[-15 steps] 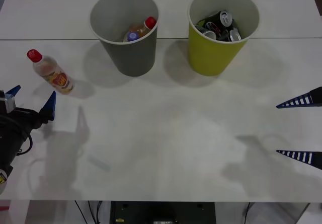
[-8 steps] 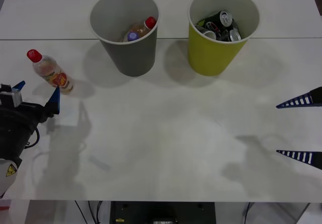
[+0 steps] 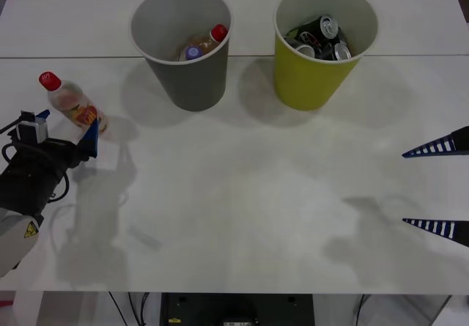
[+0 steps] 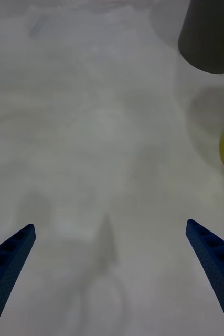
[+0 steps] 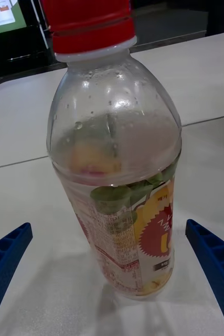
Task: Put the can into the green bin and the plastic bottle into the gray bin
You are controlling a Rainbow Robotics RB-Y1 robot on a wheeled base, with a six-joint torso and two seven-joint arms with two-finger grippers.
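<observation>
Fingers of the left gripper (image 3: 66, 126) spread wide, one blue ribbed finger (image 5: 214, 268) on each side of the clear plastic bottle with red cap and yellow-and-red label (image 3: 73, 103); neither finger touches it. Bottle stands on the white table (image 3: 242, 194) at the robot's left, base just ahead of the fingertips in the left wrist view (image 5: 114, 173).

Right gripper (image 3: 438, 187) hangs over the table's right edge, its blue ribbed fingers (image 4: 211, 257) also spread wide, holding nothing.

Round dark gray bin with pale inside (image 3: 181, 46) holds two bottles, one red-capped, one purple-capped. Round yellow-green bin (image 3: 322, 44) beside it holds several cans.

Against one second ago: left gripper has moved forward and up toward the bottle, now flanking its lower end. Bottle, both bins and right gripper unchanged.
</observation>
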